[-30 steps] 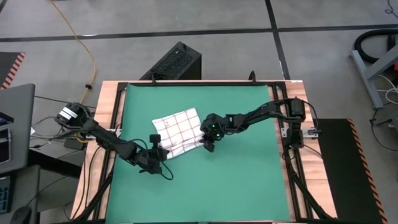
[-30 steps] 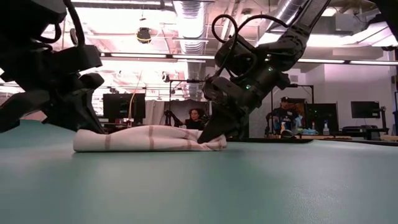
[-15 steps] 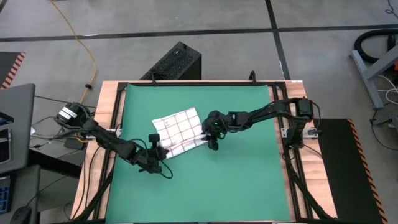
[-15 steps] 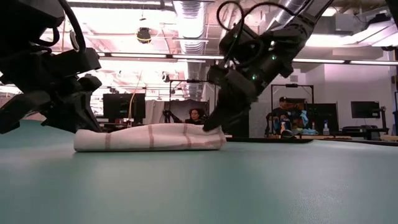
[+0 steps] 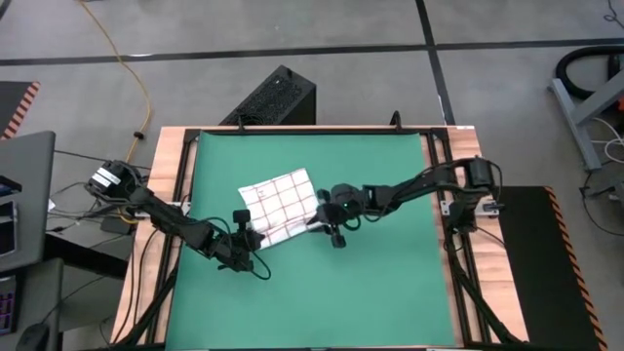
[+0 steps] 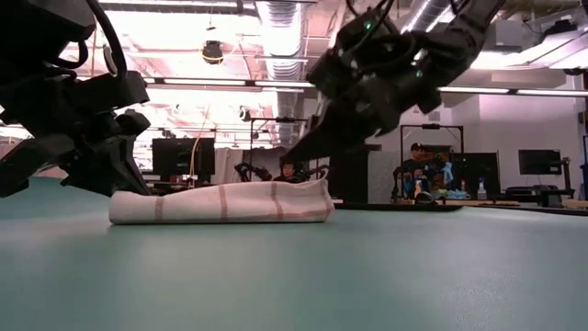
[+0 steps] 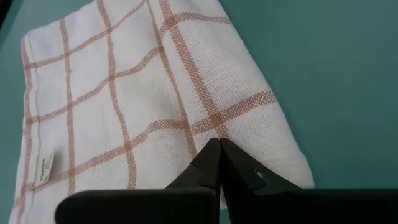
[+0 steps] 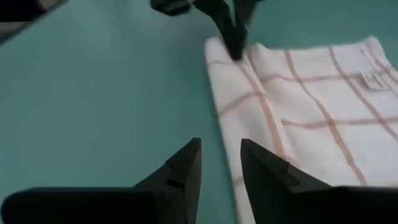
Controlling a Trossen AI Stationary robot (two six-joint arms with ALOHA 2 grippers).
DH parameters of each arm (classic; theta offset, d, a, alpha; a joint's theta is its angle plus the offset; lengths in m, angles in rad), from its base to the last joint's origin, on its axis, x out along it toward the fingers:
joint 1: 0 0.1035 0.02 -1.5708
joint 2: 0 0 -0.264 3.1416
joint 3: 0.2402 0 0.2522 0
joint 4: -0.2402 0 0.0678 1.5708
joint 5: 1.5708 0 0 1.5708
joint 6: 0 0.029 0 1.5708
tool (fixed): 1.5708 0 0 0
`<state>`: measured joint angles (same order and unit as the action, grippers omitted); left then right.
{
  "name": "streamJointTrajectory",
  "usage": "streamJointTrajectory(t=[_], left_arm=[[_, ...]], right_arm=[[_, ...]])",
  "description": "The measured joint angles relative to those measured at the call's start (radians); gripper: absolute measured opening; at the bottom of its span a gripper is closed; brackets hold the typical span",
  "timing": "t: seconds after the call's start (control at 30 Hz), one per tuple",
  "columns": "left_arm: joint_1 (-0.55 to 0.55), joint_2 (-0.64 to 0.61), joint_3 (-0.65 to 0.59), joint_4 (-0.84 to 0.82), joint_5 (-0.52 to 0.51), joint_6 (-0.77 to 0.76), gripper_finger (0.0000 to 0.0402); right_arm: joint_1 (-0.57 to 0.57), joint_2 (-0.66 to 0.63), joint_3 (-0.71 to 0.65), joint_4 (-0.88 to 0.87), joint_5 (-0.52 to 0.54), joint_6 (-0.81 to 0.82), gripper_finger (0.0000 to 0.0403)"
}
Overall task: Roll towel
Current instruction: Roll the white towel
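Towel point(image 5: 278, 207) lay on green mat point(image 5: 390, 283), left of mat centre, near edge folded into low roll point(image 6: 220, 202). Left end effector point(image 7: 219, 149) pinched together on towel's rolled edge at left end, fingers closed on cloth. Right end effector point(image 8: 219, 163) lifted clear just off towel's right end, fingers point(image 8: 186, 165) apart, gripping nothing, tips aimed at mat beside towel edge point(image 8: 227, 124). Label tag point(image 7: 42, 171) seen at towel's far corner.
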<state>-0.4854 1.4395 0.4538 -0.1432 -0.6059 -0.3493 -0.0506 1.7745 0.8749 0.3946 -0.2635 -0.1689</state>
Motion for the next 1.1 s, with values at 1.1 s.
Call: streamJointTrajectory(t=[1.1], left_arm=[[-0.010,0.001,0.038,-0.230,-0.084,-0.064,0.0000]], right_arm=[[-0.070,0.237,0.008,-0.013,0.081,0.186,0.0122]])
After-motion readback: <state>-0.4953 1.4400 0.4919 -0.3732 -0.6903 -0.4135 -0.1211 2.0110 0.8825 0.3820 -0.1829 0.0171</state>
